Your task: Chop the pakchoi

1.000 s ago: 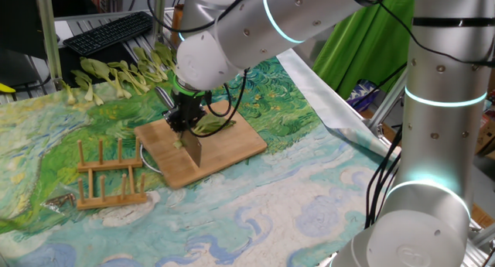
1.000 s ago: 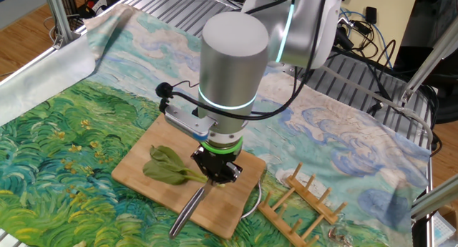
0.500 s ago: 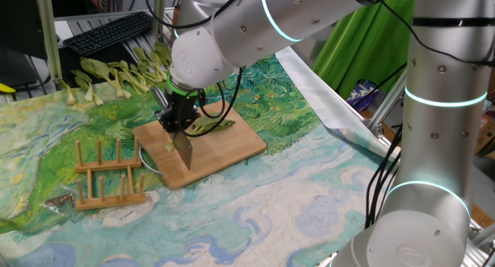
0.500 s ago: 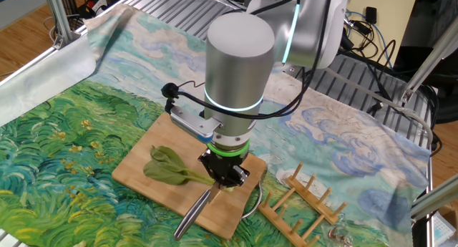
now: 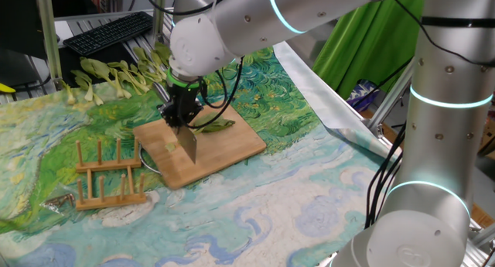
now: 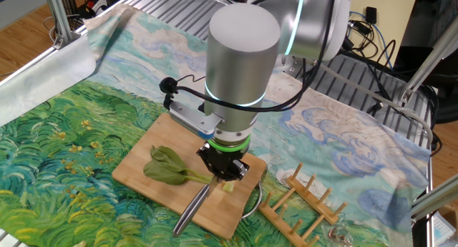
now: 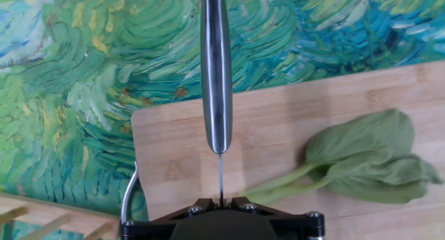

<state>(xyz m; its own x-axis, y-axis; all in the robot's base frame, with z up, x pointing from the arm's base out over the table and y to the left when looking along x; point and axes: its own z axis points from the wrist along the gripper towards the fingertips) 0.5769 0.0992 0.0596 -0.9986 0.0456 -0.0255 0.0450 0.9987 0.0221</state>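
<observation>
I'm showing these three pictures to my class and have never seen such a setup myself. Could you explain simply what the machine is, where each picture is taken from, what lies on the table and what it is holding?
It is one silver robot arm ending in a two-finger pincer. Two pictures come from fixed cameras on different sides of the table; the third is from a camera on the hand, looking down along the fingers. On a painted cloth lies a wooden chopping board with a leafy pakchoi on it. Beside the board stands a wooden rack, and more whole greens lie farther back. The pincer is shut on a knife, whose blade points down at the board.
</observation>
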